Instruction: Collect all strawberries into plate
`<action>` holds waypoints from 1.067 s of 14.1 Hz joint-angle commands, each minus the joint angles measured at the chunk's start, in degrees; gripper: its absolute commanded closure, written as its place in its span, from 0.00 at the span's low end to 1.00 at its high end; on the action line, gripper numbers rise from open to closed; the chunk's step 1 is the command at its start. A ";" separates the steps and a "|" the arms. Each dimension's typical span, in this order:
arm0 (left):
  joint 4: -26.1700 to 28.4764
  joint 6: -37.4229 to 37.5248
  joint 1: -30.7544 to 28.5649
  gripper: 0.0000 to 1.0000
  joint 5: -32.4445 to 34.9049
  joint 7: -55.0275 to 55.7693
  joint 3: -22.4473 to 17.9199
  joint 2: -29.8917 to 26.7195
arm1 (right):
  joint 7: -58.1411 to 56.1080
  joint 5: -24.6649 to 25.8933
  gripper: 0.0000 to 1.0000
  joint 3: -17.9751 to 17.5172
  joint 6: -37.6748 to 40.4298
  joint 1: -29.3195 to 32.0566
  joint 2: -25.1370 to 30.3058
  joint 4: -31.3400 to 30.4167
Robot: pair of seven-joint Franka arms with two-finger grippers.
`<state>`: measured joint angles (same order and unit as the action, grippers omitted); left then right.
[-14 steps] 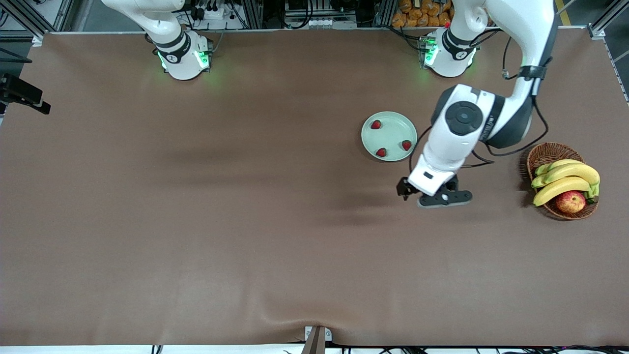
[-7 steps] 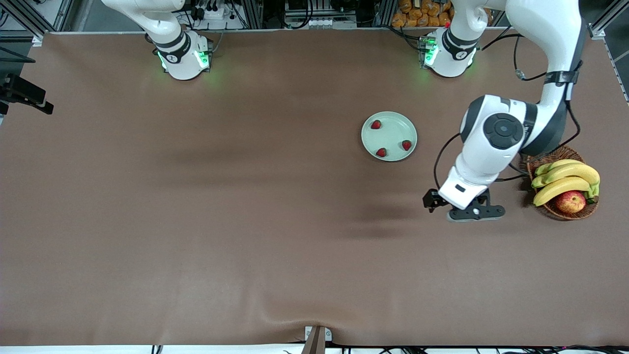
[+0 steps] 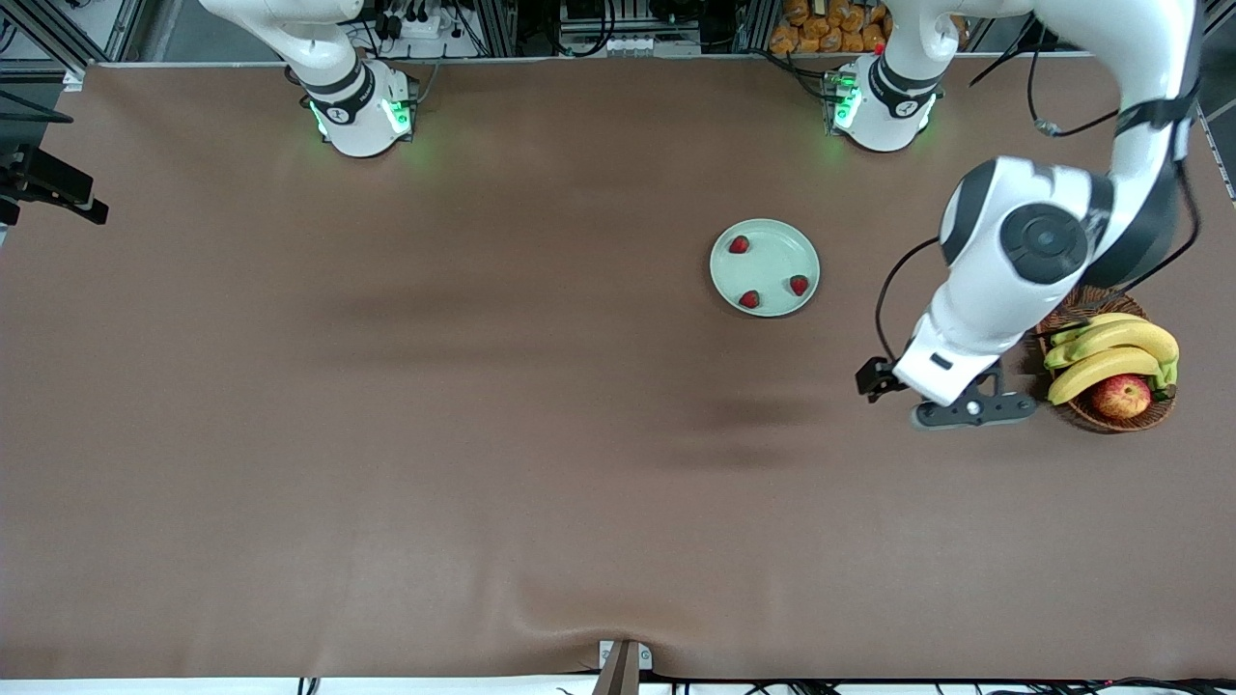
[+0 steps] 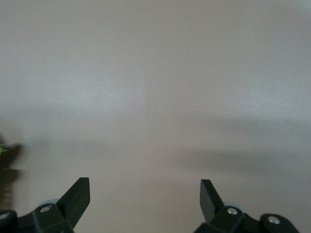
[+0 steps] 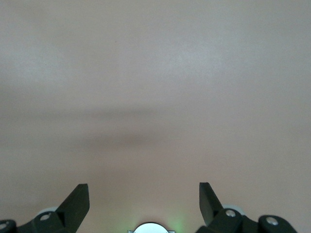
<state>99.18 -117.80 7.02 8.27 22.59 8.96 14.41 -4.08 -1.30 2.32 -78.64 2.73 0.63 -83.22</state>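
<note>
The pale mint-green plate point(image 3: 772, 259) lies on the brown table. Three strawberries lie in it: one point(image 3: 739, 244) at the rim nearest the robots' bases, one point(image 3: 799, 285), and one point(image 3: 749, 299) nearest the front camera. My left gripper point(image 4: 145, 187) is open and empty over bare table; in the front view its hand point(image 3: 944, 378) hangs between the plate and the fruit basket, close beside the basket. My right gripper point(image 5: 144, 191) is open and empty over bare table near its own base; the front view shows it partly, at the left edge.
A brown wicker basket point(image 3: 1072, 301) with bananas point(image 3: 1110, 352) and a red-yellow apple point(image 3: 1120, 396) stands toward the left arm's end of the table. The right arm's base point(image 3: 359, 111) and the left arm's base point(image 3: 881, 106) stand at the table's edge.
My left arm has swung away from the plate toward the basket, gripper empty. The three strawberries and the plate have not moved. The right arm waits.
</note>
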 commanded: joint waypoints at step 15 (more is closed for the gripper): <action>-6.28 24.99 -5.08 0.00 -3.60 -5.89 3.27 -16.34 | 0.91 0.24 0.00 -0.21 0.68 -0.62 0.51 0.26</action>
<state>92.18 -93.49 1.57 7.13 18.81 14.24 -0.33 -4.05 -1.32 2.08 -78.62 2.39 0.63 -83.21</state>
